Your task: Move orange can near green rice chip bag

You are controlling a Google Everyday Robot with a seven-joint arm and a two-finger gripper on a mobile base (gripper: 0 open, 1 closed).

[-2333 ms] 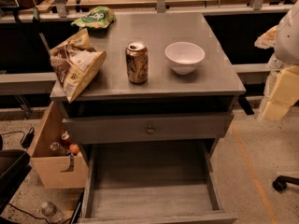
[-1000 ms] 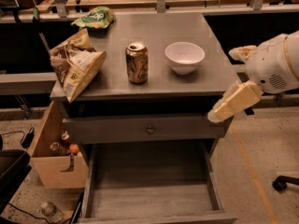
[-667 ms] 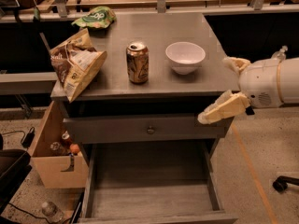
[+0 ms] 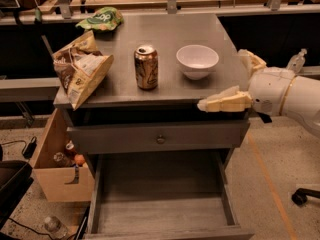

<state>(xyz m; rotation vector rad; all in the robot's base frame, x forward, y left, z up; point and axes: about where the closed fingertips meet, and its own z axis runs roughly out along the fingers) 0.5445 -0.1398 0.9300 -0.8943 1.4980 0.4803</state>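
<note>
The orange can point(image 4: 146, 66) stands upright in the middle of the grey table point(image 4: 165, 26), brownish-gold with a silver top. The green rice chip bag point(image 4: 101, 19) lies at the table's far left corner, well behind and to the left of the can. My gripper point(image 4: 222, 80) comes in from the right at the table's front right corner, above the tabletop. Its cream fingers point(image 4: 224, 101) are spread apart and hold nothing. It is to the right of the can, with the bowl behind its fingertips.
A white bowl point(image 4: 197, 60) stands just right of the can. A large brown and tan chip bag point(image 4: 80, 70) lies at the left edge. The bottom drawer point(image 4: 160, 206) is pulled out. A cardboard box point(image 4: 54, 170) of items sits on the floor at left.
My gripper has swung in from the far right toward the table's front right corner and moved further left. The can, the bowl and the bags have not moved.
</note>
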